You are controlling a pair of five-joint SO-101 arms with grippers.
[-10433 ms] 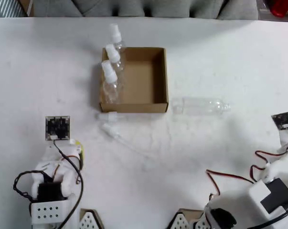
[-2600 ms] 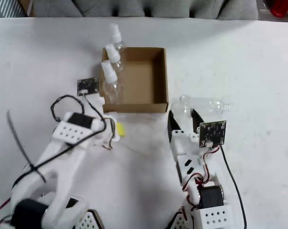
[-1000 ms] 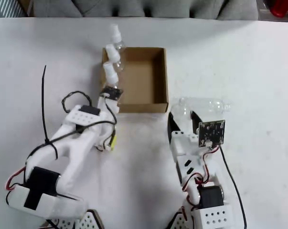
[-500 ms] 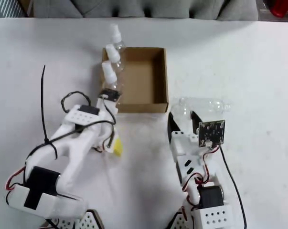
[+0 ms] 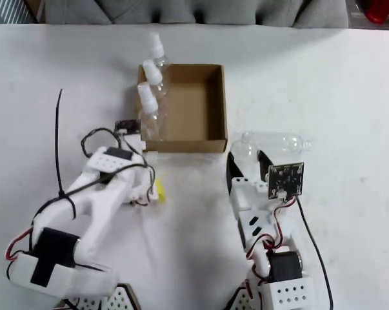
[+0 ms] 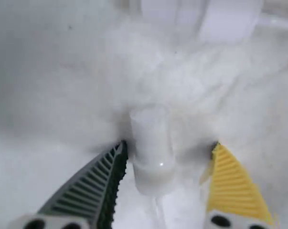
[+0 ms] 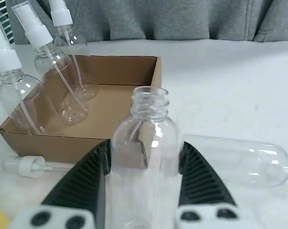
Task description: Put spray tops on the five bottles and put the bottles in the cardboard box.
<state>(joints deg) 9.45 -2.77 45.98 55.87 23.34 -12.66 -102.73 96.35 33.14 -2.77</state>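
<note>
high view – box: the brown cardboard box (image 5: 197,110) sits open on the white surface (image 5: 323,84), on the far side of both arms.
high view – topped bottles: three clear plastic bottles with white spray tops (image 5: 149,110) stand in a row at the box's left side.
high view – lying bottle: a clear plastic bottle lying on its side (image 5: 278,143), with no top, rests on the surface just right of the box's near right corner.
high view – right arm: the right pincer (image 5: 247,158) is near that corner, with an upright clear plastic bottle with an open neck (image 5: 247,143) between its black fingers.
high view – left arm: the left arm (image 5: 97,194) reaches toward the box's near left corner; its yellow finger (image 5: 159,189) is low over the surface.
left wrist view – pincer: the left pincer (image 6: 168,147) is spread open around a white spray top (image 6: 153,152). The grey finger is just beside the top and the yellow one is apart from it.
right wrist view – grip: both black fingers press the sides of the upright open-necked bottle, clamping it just near of the box.
right wrist view – loose top: a second white spray top with a thin tube (image 7: 26,165) lies on the surface against the box's near wall.
right wrist view – behind: grey cloth (image 7: 182,19) runs along the far edge.
</note>
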